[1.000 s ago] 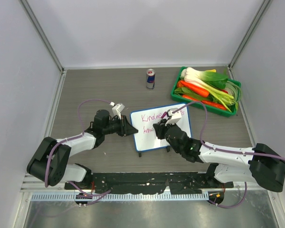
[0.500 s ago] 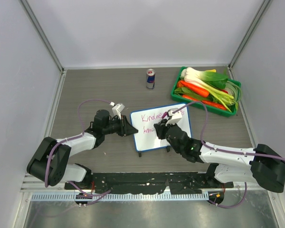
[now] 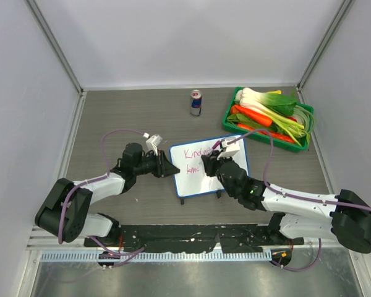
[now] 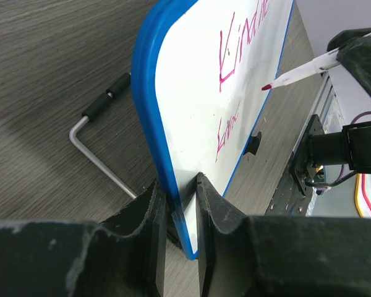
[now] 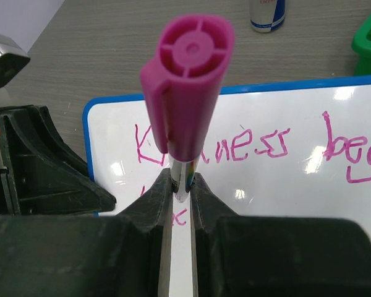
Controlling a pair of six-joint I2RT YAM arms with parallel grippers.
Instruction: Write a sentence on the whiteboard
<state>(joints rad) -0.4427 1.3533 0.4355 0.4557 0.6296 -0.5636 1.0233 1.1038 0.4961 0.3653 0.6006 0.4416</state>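
The whiteboard [image 3: 191, 183], white with a blue rim, stands tilted mid-table. My left gripper [image 3: 171, 168] is shut on its left rim; the left wrist view shows both fingers [image 4: 180, 185] clamped over the blue edge of the whiteboard [image 4: 191, 105]. My right gripper [image 3: 208, 164] is shut on a magenta marker [image 5: 188, 93], cap end up, over the whiteboard [image 5: 284, 192]. The sentence [image 5: 247, 147] reads "Kindness beg…" on the top line, and a short second line starts at lower left [image 4: 227, 131]. The marker tip [image 4: 267, 88] sits close to the board between the two lines.
An energy drink can [image 3: 196, 103] stands behind the board. A green tray [image 3: 304, 141] of carrots and leeks sits at the back right. The board's bent metal foot [image 4: 102, 154] rests on the table behind it. Grey walls close in left, right and back.
My right gripper with the marker has shifted slightly toward the far side of the board. The left gripper and the board have not moved.
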